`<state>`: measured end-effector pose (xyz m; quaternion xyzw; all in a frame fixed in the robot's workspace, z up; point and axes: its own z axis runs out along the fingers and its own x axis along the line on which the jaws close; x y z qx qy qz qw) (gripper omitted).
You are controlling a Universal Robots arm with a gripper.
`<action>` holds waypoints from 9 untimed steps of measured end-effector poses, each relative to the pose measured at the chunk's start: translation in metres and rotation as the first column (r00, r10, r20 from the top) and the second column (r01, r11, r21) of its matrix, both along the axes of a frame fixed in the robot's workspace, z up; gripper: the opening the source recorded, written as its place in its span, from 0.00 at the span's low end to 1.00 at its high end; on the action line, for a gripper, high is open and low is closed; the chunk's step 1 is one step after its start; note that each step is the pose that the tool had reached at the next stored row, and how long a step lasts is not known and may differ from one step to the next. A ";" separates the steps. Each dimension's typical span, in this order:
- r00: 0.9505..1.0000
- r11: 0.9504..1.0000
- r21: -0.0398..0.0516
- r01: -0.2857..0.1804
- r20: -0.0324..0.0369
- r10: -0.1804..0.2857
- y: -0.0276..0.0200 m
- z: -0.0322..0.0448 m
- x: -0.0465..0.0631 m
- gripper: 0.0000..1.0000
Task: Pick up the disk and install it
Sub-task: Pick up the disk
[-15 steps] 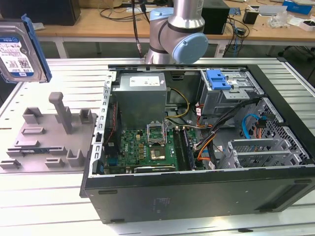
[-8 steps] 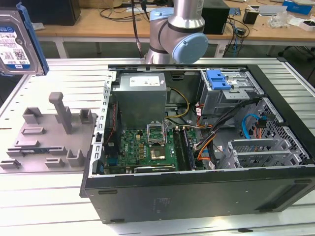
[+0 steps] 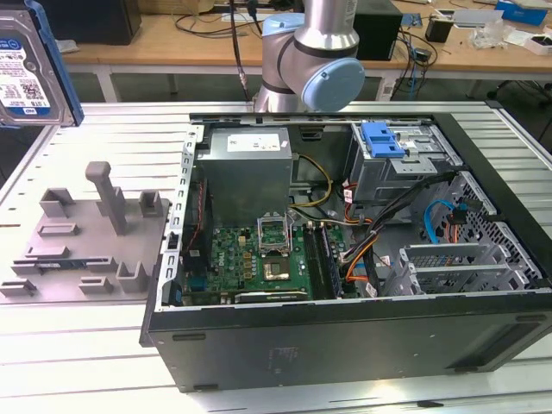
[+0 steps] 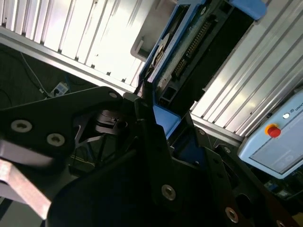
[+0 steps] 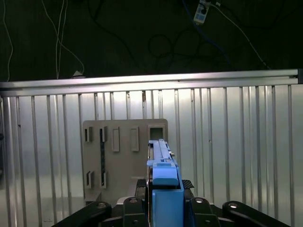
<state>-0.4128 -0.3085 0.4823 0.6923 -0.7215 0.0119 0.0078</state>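
Your claw clamped on disk, raised over gray tray, open PC case at the exterior view's right.

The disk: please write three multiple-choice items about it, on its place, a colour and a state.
1. Where is the disk in the exterior view?
A. upper left, raised off the grey fixture
B. lower right
C. centre
2. What colour is its carrier bracket?
A. red
B. blue
C. green
3. The gripper is:
A. open, empty
B. shut on the disk
C. shut on a cable
Key: 1 A, it hangs at that view's left edge; 2 B, blue frames it in both wrist views; 3 B, it clamps the bracket in the first wrist view.
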 end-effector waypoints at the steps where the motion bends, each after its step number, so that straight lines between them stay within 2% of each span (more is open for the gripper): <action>1: 1.000 1.000 0.000 0.000 0.000 0.000 0.0000 0.0000 0.000 0.37; 6: 1.000 1.000 0.003 0.000 0.000 0.000 -0.0010 0.0025 0.001 0.37; 9: 1.000 1.000 0.003 0.000 0.000 0.000 -0.0042 0.0039 0.006 0.37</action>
